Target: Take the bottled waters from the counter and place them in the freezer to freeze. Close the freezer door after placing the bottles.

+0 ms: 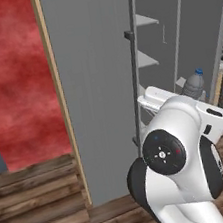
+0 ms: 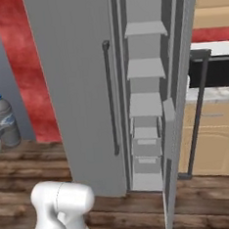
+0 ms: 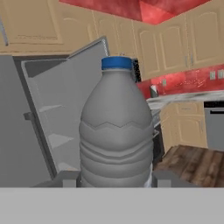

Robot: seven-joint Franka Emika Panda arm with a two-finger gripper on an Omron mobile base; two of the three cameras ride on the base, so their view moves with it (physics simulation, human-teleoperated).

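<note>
Now | bottle (image 3: 116, 131) upright between fingers (image 3: 69, 178) | fingers clamped on its base | freezer (image 2: 145, 109) open

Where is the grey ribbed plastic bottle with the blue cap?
The grey blue-capped bottle stands upright in the gripper, held up in front of the open grey freezer, not yet on a shelf.

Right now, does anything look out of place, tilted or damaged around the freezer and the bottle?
Nothing stands out. The bottle is upright and capped, held in the hand. The freezer has its door swung open, and its grey shelves look level. No spill or damage is visible on the wooden floor.
</note>
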